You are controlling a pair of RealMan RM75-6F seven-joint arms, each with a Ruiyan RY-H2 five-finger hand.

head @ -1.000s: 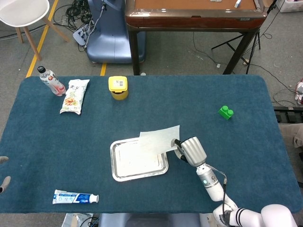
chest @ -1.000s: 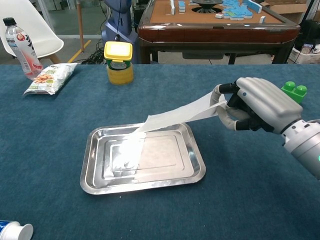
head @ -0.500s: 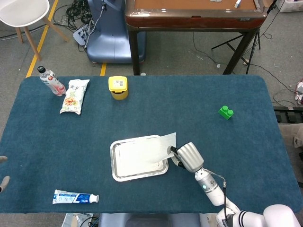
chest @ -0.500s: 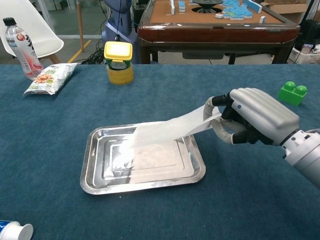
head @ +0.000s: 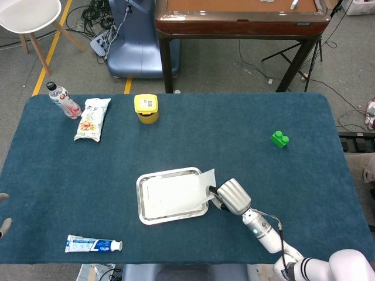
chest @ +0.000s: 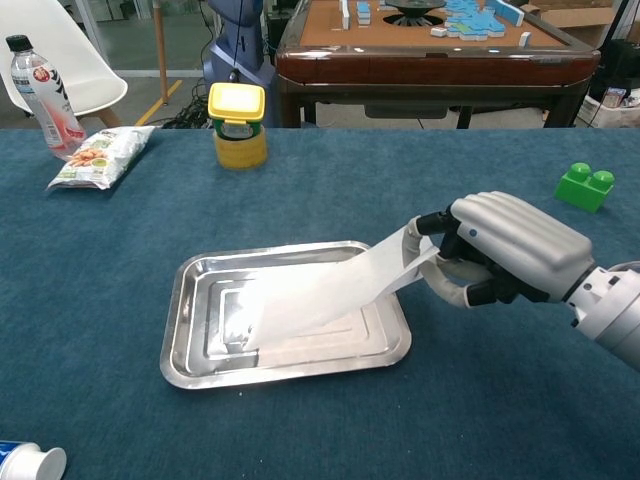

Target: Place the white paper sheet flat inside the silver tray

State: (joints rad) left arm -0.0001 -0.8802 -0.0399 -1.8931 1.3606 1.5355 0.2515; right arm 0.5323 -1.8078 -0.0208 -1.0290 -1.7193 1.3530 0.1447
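Observation:
The white paper sheet [head: 179, 192] [chest: 330, 290] slopes down over the silver tray [head: 142, 215] [chest: 185, 330] in the middle of the table. Its left part lies on the tray floor; its right edge stays lifted above the tray's right rim. My right hand [head: 229, 195] [chest: 505, 250] pinches that raised edge just right of the tray. At the far left edge of the head view, only fingertips of my left hand [head: 4, 212] show, away from everything.
A yellow-lidded jar [head: 146, 108] [chest: 237, 124], a snack bag [head: 92, 119] [chest: 100, 155] and a bottle [head: 63, 100] [chest: 40, 95] stand at the back left. A toothpaste tube [head: 92, 244] lies at the front left. A green brick [head: 279, 139] [chest: 587, 186] sits to the right.
My right hand has moved left and lower with the paper's edge. The sheet has settled further onto the tray and hangs less steeply.

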